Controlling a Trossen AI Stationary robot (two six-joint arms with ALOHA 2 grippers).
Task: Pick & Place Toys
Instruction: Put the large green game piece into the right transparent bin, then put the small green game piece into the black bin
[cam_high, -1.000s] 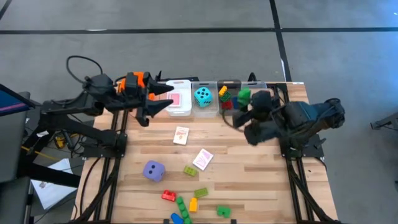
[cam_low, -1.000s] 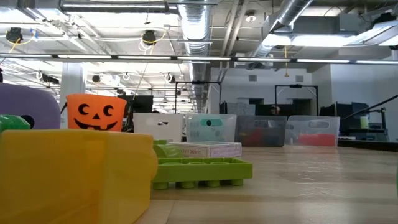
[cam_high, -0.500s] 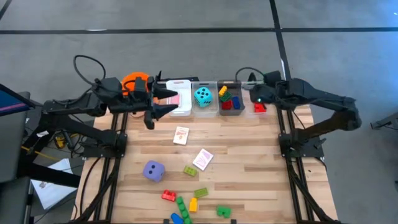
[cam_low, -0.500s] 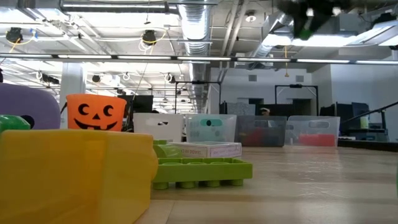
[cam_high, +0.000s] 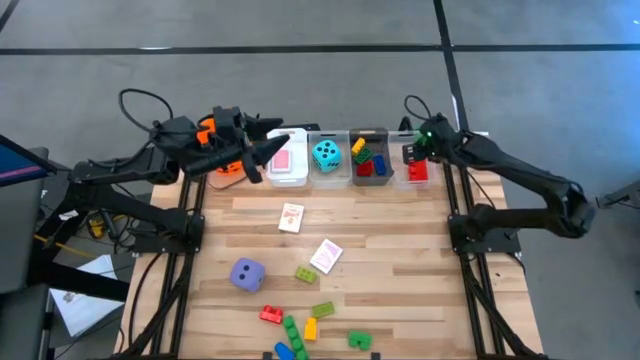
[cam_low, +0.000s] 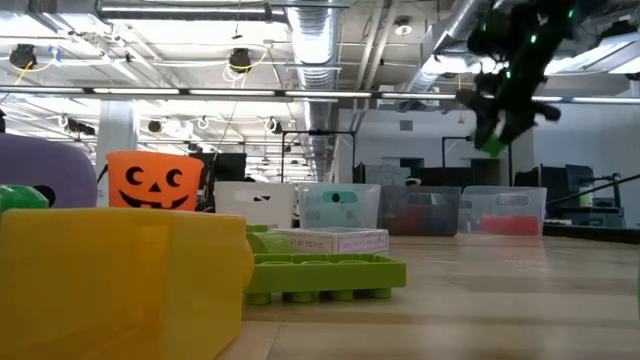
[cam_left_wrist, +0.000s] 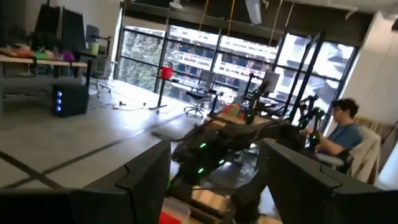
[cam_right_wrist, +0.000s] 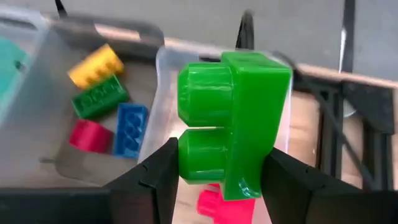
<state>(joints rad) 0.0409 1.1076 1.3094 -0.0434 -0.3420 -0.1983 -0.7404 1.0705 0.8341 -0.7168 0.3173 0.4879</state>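
Green brick (cam_right_wrist: 233, 127), clamped between the right gripper's (cam_right_wrist: 217, 171) fingers, hangs above the clear bin (cam_high: 417, 165) at the far right of the bin row, which holds red bricks (cam_high: 418, 172). The neighbouring bin (cam_high: 370, 158) contains yellow, green, blue and red bricks. Left gripper (cam_high: 258, 158), fingers parted and holding nothing, hovers at the white bin (cam_high: 288, 160) with a pink card, beside the orange bucket (cam_low: 154, 181). Purple die (cam_high: 247, 274), cards and loose bricks lie on the wooden surface (cam_high: 400, 250).
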